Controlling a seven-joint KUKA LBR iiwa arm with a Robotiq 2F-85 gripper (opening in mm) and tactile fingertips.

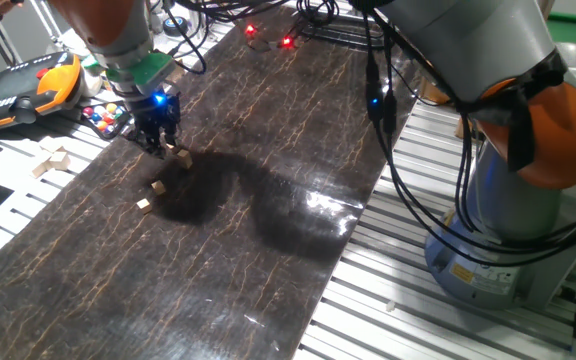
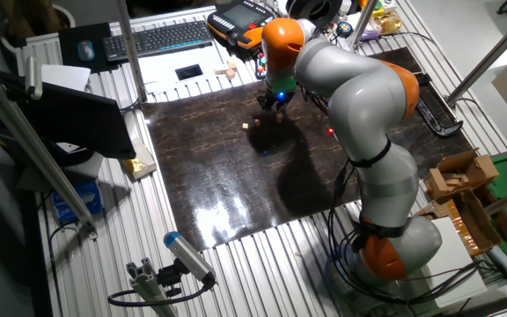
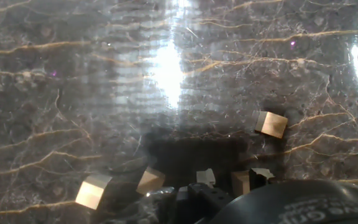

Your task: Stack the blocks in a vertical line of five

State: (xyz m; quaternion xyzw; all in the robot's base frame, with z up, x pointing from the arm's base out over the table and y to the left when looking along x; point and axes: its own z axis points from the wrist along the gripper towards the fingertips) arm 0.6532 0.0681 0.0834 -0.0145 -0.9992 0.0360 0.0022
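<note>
Several tiny tan wooden cubes lie loose on the dark marble-patterned mat (image 1: pixel 268 250), none stacked. In one fixed view I see a cube (image 1: pixel 183 157) just right of my gripper (image 1: pixel 158 147), and two more (image 1: pixel 158 186) (image 1: pixel 143 204) nearer the front. The hand view shows cubes at the lower left (image 3: pixel 94 191), beside it (image 3: pixel 149 180), at the right (image 3: pixel 271 123) and one (image 3: pixel 241 182) next to a dark fingertip (image 3: pixel 260 177). My gripper (image 3: pixel 210 190) hangs low over the mat with its jaws apart and holds nothing. It also shows in the other fixed view (image 2: pixel 272 104).
A small tray of multicoloured balls and larger pale wooden blocks (image 1: pixel 53 160) lie off the mat's left edge by an orange teach pendant (image 1: pixel 28 85). Cables (image 1: pixel 378 100) hang over the mat's right side. The robot base (image 1: pixel 508 230) stands at the right.
</note>
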